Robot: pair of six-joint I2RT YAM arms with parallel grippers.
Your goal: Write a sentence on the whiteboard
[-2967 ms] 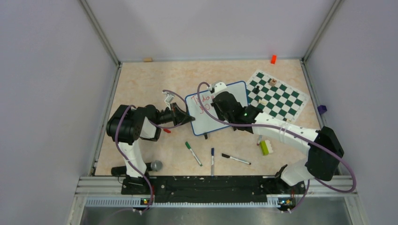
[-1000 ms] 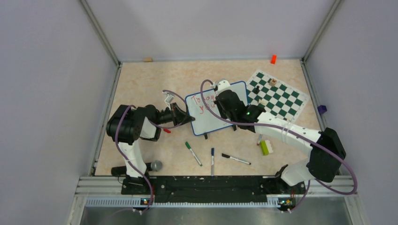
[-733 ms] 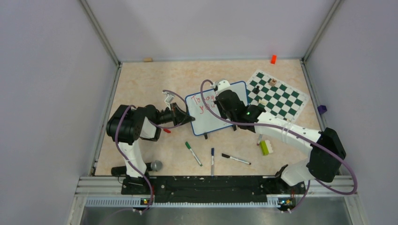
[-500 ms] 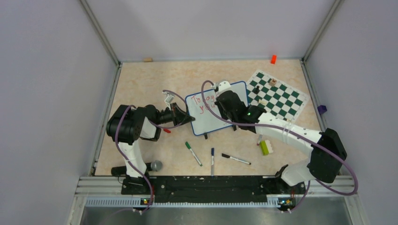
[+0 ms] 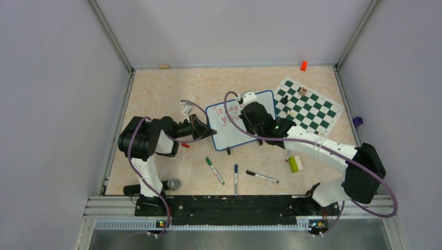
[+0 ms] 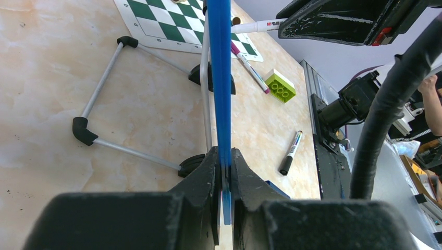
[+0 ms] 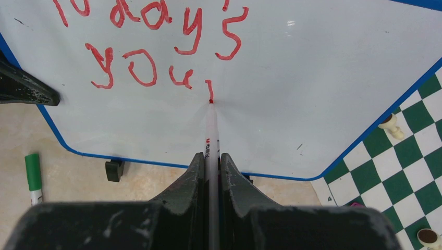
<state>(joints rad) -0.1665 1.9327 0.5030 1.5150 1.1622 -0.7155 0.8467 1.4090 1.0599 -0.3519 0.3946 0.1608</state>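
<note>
The left gripper (image 6: 224, 156) pinches the whiteboard (image 6: 219, 78) edge, evidently to steady it, while the right gripper (image 7: 211, 159), clamped on the marker (image 7: 210, 130), extends the sentence (image 7: 156, 41).

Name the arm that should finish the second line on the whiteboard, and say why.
Right. The right fingers are shut on the marker, and its tip touches the whiteboard where the sentence stops, after "you". The left fingers are busy pinching the board's blue edge, steadying it.

Bright even light, soft shadows, small glare on the whiteboard (image 7: 323, 78), blurry wrist-view foregrounds
</note>
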